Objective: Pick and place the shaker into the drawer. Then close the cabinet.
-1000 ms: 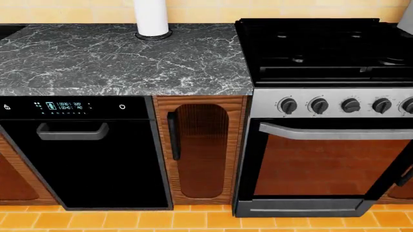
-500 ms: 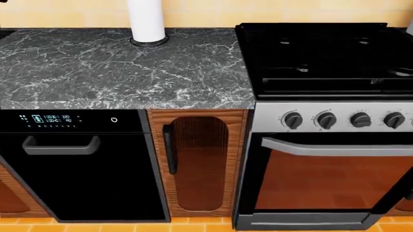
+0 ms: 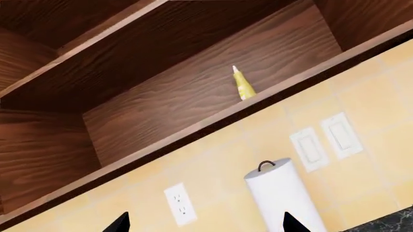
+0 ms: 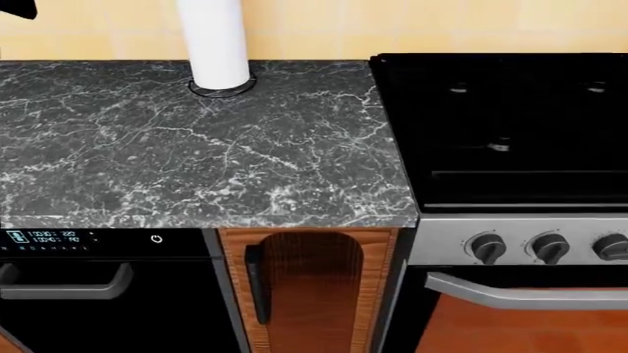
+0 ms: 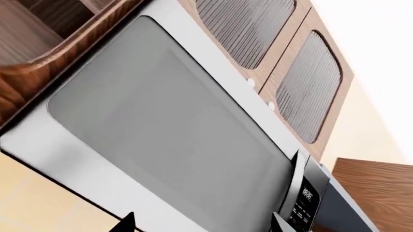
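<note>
shaker and drawer, the task's own things, show in none of my views, so i can't place either. by its name i'd expect the shaker to be light, rigid and slick; i'd grip its body, not its top. head view gives the grey marbled stone bench (image 4: pixel 196 162) with a white paper-towel roll (image 4: pixel 214 44) upper left. left claw (image 3: pixel 205 223) and right claw (image 5: pixel 201 223) both show tips apart, empty.

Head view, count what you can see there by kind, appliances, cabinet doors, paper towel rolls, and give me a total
Appliances: 2, the dishwasher and the stove
Cabinet doors: 1, the narrow wooden door
Paper towel rolls: 1
Total: 4
</note>
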{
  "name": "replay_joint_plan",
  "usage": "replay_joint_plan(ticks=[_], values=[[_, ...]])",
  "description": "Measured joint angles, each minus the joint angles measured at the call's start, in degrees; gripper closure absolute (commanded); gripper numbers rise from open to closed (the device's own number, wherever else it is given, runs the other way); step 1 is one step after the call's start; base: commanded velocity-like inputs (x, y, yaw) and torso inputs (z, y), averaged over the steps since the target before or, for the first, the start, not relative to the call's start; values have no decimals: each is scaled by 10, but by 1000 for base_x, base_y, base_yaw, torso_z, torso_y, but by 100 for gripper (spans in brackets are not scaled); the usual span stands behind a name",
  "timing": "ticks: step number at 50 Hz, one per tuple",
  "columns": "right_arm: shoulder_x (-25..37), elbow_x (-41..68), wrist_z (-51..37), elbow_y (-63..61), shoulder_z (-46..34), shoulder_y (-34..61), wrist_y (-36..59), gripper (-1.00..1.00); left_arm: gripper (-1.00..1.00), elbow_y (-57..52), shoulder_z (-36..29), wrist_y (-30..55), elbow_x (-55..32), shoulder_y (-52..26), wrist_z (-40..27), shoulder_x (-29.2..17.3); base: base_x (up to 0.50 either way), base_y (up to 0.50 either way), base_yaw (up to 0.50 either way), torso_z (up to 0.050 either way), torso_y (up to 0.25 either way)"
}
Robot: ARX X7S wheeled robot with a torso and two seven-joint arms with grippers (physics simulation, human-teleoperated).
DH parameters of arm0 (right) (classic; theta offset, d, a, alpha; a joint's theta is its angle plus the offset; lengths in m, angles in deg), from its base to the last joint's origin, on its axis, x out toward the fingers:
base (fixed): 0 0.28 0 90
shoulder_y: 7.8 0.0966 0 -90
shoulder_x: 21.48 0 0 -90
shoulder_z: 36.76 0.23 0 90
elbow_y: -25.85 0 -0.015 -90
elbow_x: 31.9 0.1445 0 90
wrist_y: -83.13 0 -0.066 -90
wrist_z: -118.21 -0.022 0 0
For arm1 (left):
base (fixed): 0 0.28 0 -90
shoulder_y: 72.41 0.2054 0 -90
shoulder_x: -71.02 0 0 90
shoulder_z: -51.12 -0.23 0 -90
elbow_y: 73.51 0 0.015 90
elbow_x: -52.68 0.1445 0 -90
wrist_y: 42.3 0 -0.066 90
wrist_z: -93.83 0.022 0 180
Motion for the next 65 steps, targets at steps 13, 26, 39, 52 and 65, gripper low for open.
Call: replay_joint_plan(ticks=[13,26,39,52,65], values=[[3,0,0,-5,0,-5,-3,-100,-100,-2,-3,0,-3,0,0,5,500,22,0,0,1],[4,-1,1,-6,-1,-7,-9,-100,-100,1,-4,-3,-6,2,0,9,500,3,0,0,1],[6,-2,-1,-10,-1,-13,-12,-100,-100,6,-4,-9,-7,6,1,11,500,-2,0,0,2],[5,4,-7,-18,12,-18,-4,-100,-100,3,-4,-8,-9,11,-1,13,148,11,0,0,0],[1,-6,-14,-20,13,-1,-5,-100,-100,-4,1,-6,-14,20,-4,15,0,0,0,0,1]])
